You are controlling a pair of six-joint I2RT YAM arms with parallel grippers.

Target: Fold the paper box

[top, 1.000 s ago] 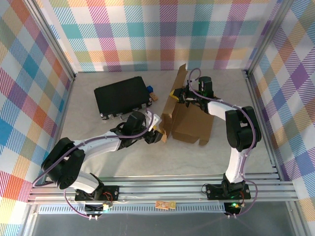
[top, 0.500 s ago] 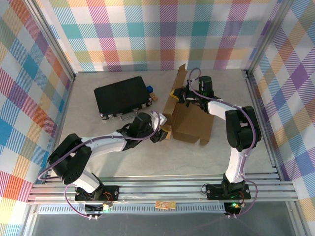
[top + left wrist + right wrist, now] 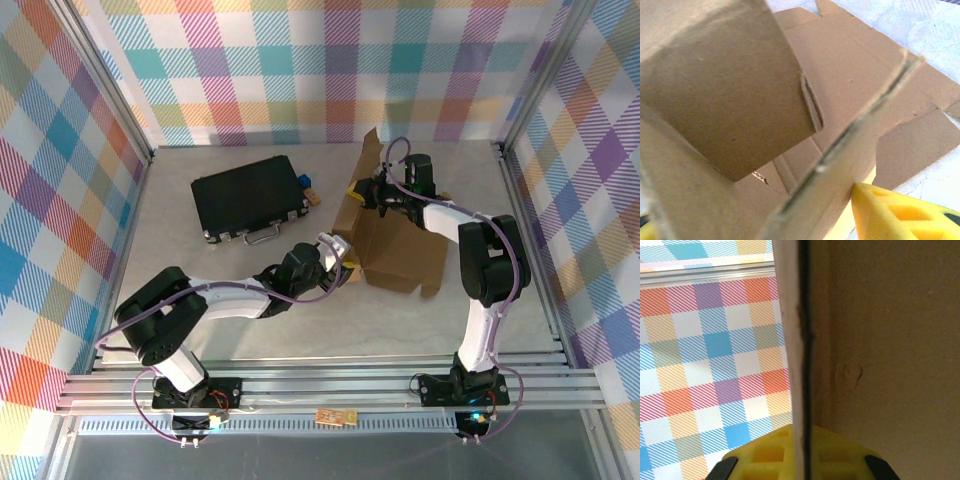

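1. The paper box point(image 3: 400, 255) sits on the right half of the table point(image 3: 250, 330), nearer the far edge than the near one. It is half formed, with its base flat and a tall flap standing at its far-left corner.
2. The right gripper point(image 3: 368, 190) is clamped on that upright flap. From its own camera, the cardboard edge runs straight down between the yellow fingers point(image 3: 755, 455).
3. The left gripper point(image 3: 345, 262) is at the box's near-left side. Its jaws are apart and straddle a side wall; one yellow fingertip point(image 3: 895, 215) rests just against the wall's outer face.
4. My read is that the side walls are being raised, with the right arm steadying the sheet while the left works the wall upright.
5. The next move seems to call for pushing that wall to vertical along its crease and tucking the inner flap point(image 3: 730, 100) down, without dragging the base.
6. The black case point(image 3: 250, 195) lies well apart, toward the far-left corner.
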